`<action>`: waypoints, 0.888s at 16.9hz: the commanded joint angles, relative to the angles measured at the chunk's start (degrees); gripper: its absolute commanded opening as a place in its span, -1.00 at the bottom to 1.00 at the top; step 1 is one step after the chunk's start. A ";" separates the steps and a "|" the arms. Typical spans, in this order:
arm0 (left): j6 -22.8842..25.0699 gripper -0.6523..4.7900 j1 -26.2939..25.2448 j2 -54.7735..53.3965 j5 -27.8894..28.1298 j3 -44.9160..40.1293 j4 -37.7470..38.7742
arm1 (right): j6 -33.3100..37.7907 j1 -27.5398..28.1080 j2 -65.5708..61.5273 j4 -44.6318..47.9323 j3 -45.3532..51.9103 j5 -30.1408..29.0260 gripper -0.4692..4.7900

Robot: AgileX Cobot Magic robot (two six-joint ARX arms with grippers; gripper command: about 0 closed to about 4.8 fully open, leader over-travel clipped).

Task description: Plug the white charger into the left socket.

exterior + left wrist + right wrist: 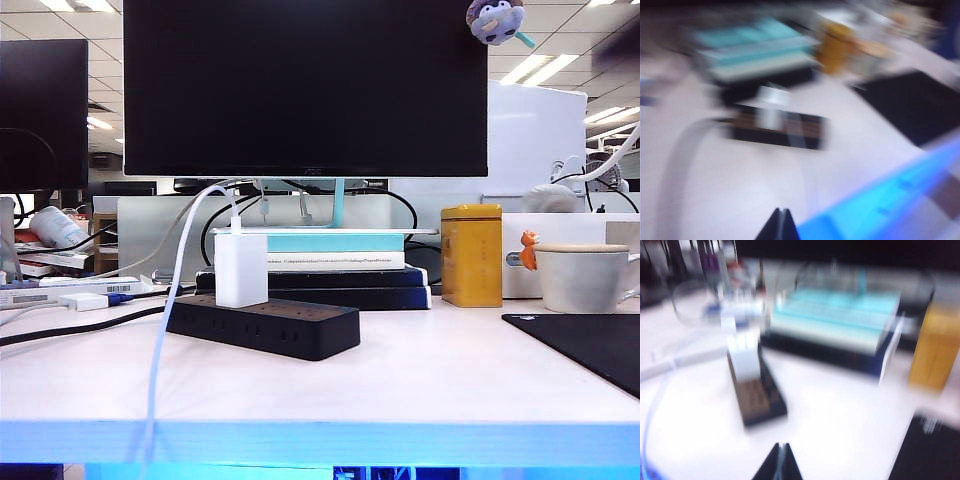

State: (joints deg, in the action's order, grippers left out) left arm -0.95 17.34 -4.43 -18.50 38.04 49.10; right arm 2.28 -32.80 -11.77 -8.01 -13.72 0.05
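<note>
Little of the robot shows. The left gripper (780,223) appears as two black, pointed fingertips pressed together into a narrow wedge. The right gripper (780,460) looks alike: dark, tapering fingers meeting along a thin pale seam, sharp against a blurred background.

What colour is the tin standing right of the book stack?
Mustard yellow tin, clearest in the exterior view; both wrist views are blurred.

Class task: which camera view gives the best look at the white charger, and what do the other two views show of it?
The exterior view: the white charger is sharp, standing upright on the left end of the black power strip. The left wrist view shows only a smeared pale block. The right wrist view shows it blurred but recognisable on the strip.
</note>
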 commanded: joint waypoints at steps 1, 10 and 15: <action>-3.82 -0.78 -0.09 -0.28 -7.06 -9.05 -17.40 | 1.05 0.00 1.51 1.68 4.92 -0.17 -0.82; -7.89 -0.78 -0.09 -0.26 1.11 -30.67 -33.77 | 3.67 -0.02 1.99 1.66 13.66 -0.68 -0.83; -3.52 -0.78 -0.09 -0.26 4.50 -35.01 -35.10 | 3.72 -0.02 1.70 -1.86 13.66 -1.51 -0.83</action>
State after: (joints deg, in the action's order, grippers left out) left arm -5.17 17.34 -4.67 -15.18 3.44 14.52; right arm 5.80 -32.80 -10.02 -10.15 -0.58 -0.84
